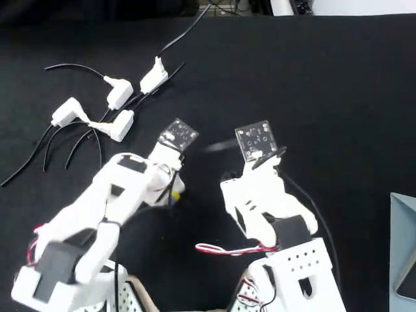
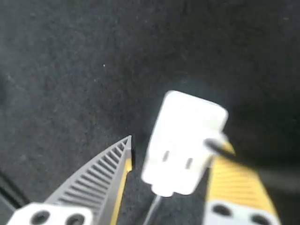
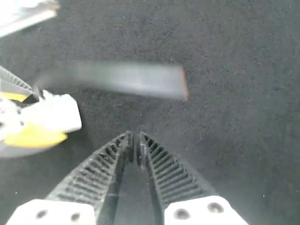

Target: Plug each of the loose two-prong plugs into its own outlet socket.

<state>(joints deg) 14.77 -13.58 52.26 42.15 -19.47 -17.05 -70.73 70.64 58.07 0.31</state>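
While my left claw (image 2: pixel 174 149) closes around a white plug (image 2: pixel 187 126), my right claw (image 3: pixel 136 137) sits pinched narrow, empty; other plugs (image 1: pixel 119 93) lie near the tabletop's (image 1: pixel 338 97) far-left corner.

Grey streak (image 3: pixel 112 79) smeared, unidentifiable; fainter smear (image 1: pixel 218 146) likewise; connector (image 2: pixel 180 140) blurred, plug or socket unclear; dark blur (image 2: pixel 218 145) touching it unreadable; grey box (image 1: pixel 404 247) cropped by frame edge.
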